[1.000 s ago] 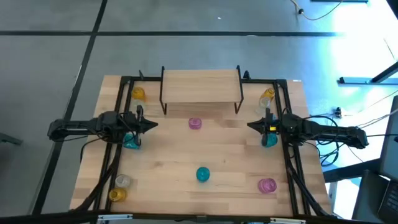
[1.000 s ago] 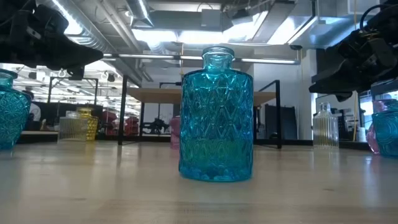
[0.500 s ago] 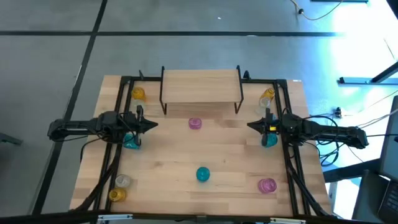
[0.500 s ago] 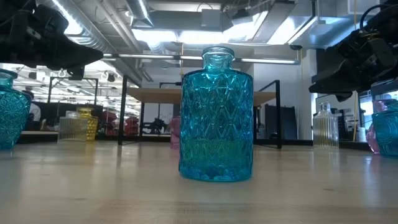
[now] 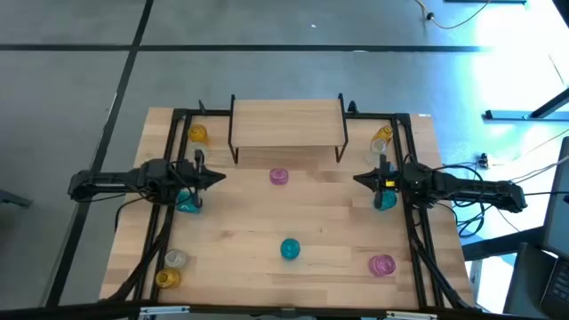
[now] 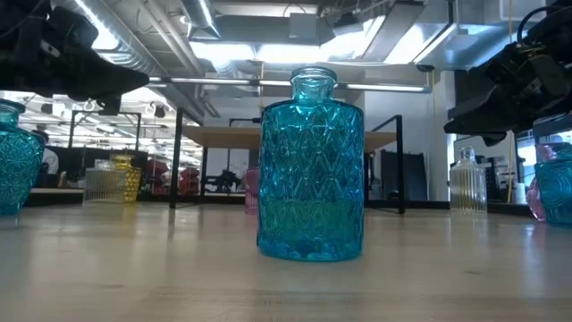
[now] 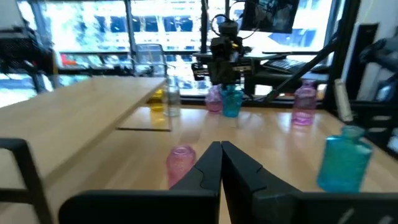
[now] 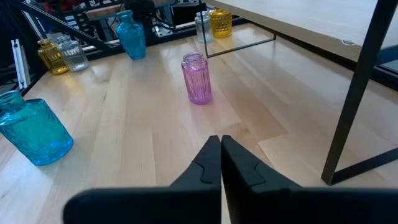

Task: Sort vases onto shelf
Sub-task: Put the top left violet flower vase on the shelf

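Note:
The shelf (image 5: pixel 287 123) stands on thin black legs at the far middle of the table. Vases stand upright on their bases on the tabletop: a pink one (image 5: pixel 279 177) in front of the shelf, a teal one (image 5: pixel 290 250) nearer the front, and another pink one (image 5: pixel 382 264) at the front right. My left gripper (image 5: pixel 220 178) hovers shut at the left, above a teal vase (image 5: pixel 188 201). My right gripper (image 5: pixel 358 179) hovers shut at the right, above another teal vase (image 5: pixel 384 199). Both point toward the table's middle with nothing between their fingers.
Yellow vases stand at the far left (image 5: pixel 197 134) and far right (image 5: pixel 382 138), beside the shelf's legs. A clear vase (image 5: pixel 176 259) and a yellow one (image 5: pixel 166 278) stand at the front left. Black frame rails (image 5: pixel 169 160) run along both table sides.

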`<state>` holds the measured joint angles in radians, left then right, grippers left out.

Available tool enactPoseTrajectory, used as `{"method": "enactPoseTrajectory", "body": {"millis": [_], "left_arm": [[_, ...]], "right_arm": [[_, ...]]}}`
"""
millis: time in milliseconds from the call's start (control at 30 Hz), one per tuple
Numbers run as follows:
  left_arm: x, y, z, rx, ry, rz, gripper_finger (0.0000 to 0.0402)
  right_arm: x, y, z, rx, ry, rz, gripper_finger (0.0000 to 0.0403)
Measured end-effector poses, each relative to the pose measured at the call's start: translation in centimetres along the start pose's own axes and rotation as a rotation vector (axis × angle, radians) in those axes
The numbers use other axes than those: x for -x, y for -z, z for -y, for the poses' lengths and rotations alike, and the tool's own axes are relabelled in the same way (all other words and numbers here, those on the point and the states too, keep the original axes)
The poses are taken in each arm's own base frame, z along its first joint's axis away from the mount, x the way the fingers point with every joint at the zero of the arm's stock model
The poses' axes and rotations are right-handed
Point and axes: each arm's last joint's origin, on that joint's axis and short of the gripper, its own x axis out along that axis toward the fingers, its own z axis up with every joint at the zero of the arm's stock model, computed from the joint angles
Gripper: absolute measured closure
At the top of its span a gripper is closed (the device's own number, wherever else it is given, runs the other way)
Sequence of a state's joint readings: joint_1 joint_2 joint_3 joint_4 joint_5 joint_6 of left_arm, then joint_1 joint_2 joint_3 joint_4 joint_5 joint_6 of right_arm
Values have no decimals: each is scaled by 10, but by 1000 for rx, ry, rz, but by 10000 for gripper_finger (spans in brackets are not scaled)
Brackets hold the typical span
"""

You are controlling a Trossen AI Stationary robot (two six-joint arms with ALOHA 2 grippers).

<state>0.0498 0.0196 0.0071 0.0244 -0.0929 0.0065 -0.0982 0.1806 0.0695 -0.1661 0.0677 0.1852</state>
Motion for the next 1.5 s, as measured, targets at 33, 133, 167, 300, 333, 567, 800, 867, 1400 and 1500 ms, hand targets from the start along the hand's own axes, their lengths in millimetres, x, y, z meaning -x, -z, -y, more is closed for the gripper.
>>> {"method": "enactPoseTrajectory", "body": {"millis": [33, 133, 167, 300, 333, 567, 800, 867, 1400, 1500], "left_arm": [[0, 0, 0, -23, -9, 2, 399], [0, -3, 0, -17, -14, 27, 399], [0, -4, 0, -11, -15, 40, 399], [1, -13, -1, 17, -15, 134, 399], [1, -15, -1, 13, -19, 158, 399], [4, -25, -3, -44, -99, 260, 399], [4, -31, -5, -103, -165, 312, 399], [4, -34, -5, -104, -138, 344, 399], [-35, -57, 0, -44, -66, 181, 399], [-49, -58, 3, -39, -53, 113, 399]], "right_arm": [[0, 0, 0, 0, 0, 0, 402], [0, 0, 0, 0, 0, 0, 402], [0, 0, 0, 0, 0, 0, 402], [0, 0, 0, 0, 0, 4, 402], [0, 0, 0, 0, 0, 4, 402], [0, -4, 3, 30, 130, 63, 402], [2, -18, 2, 133, 173, 209, 402], [3, -22, 0, 158, 127, 243, 402], [-18, -56, -10, 194, 49, 289, 402], [-29, -70, -13, 231, 56, 249, 402]]}}
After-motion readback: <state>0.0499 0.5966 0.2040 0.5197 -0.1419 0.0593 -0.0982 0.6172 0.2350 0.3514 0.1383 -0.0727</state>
